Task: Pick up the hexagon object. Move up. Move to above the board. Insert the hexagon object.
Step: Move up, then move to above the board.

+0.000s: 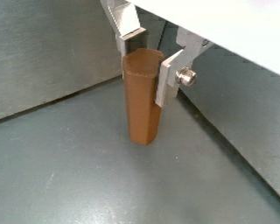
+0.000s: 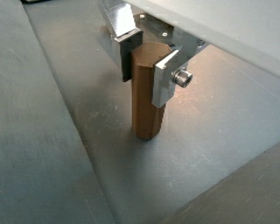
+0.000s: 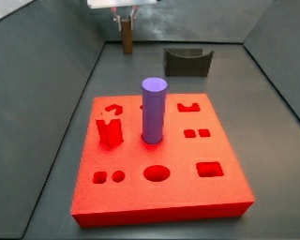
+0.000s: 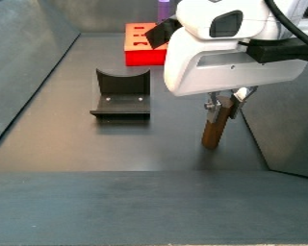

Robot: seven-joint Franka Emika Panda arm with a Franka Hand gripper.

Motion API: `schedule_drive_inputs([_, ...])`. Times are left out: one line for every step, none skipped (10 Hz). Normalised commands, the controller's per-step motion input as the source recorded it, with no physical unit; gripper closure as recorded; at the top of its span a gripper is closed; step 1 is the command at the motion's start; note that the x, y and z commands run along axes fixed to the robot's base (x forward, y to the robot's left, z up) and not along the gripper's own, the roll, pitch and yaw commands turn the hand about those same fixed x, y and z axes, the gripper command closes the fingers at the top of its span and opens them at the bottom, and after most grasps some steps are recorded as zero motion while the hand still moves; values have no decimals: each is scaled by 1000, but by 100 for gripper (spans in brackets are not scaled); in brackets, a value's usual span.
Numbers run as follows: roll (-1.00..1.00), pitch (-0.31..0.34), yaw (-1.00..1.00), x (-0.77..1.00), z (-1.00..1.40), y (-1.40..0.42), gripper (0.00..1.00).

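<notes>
The hexagon object, a slim brown peg [image 1: 143, 105], stands upright on the grey floor in the far corner; it shows in both wrist views [image 2: 145, 109] and both side views [image 3: 125, 36] [image 4: 216, 125]. My gripper [image 1: 150, 66] is over it, with its silver fingers pressed on the two sides of the peg's top [image 2: 146, 74]. The peg's base still rests on the floor. The red board [image 3: 178, 192] lies well away from the peg, at the near end in that side view, and at the far end in the other side view [image 4: 141, 46].
A purple cylinder [image 3: 153, 111] stands in a hole of the board, with a red block [image 3: 110, 127] beside it. A dark grey arch block [image 3: 187, 62] [image 4: 120, 93] sits on the floor between peg and board. Grey walls close in beside the peg.
</notes>
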Motion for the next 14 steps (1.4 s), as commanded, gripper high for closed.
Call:
schedule_drive_inputs([0,0,0,0,833,0,100])
schedule_drive_inputs([-2,10,28,4,809,-29,100])
schedule_drive_inputs([17,33,25,-15,712,-21,100])
schedule_drive_inputs([52,63,19,-21,543,-13,100])
schedule_drive_inputs([77,83,19,-24,412,-11,100])
schedule_drive_inputs([105,102,22,-27,247,-9,100])
schedule_drive_inputs([112,110,26,-29,171,-8,100])
schedule_drive_inputs([-194,-132,201,-506,1000,2,100])
schedule_drive_inputs([-200,-139,185,-509,1000,4,100])
schedule_drive_inputs([-163,-129,127,-481,1000,-3,100])
schedule_drive_inputs([-125,-91,86,-443,1000,-1,100])
schedule_drive_inputs([-67,-19,36,-368,1000,7,100])
schedule_drive_inputs([-34,11,20,-318,1000,9,100])
schedule_drive_inputs([10,64,14,-243,1000,8,100])
